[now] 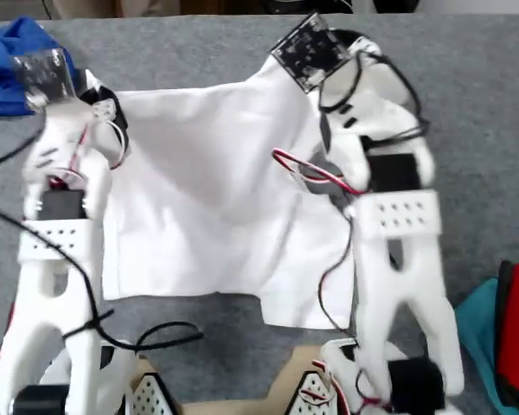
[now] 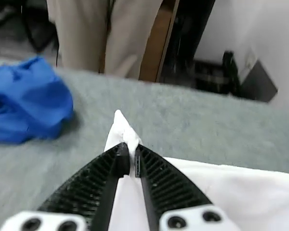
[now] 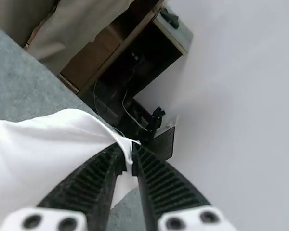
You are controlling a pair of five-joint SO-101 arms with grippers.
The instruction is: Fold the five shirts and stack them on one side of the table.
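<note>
A white shirt (image 1: pixel 208 199) lies spread across the middle of the grey table, its far edge lifted at both corners. My left gripper (image 2: pixel 128 161) is shut on the shirt's far left corner (image 2: pixel 123 127), near the blue shirt; in the high view that gripper (image 1: pixel 104 108) sits at the cloth's upper left. My right gripper (image 3: pixel 130 156) is shut on the far right corner of the white shirt (image 3: pixel 48 144) (image 1: pixel 281 73), held up off the table; from above that gripper is at the cloth's upper right. A crumpled blue shirt (image 1: pixel 13 60) lies at the far left.
Red and teal folded cloth (image 1: pixel 510 337) sits at the right edge of the table. Black cables (image 1: pixel 156 333) trail over the near table edge between the arm bases. A person's legs (image 2: pixel 91 33) and furniture stand beyond the far edge.
</note>
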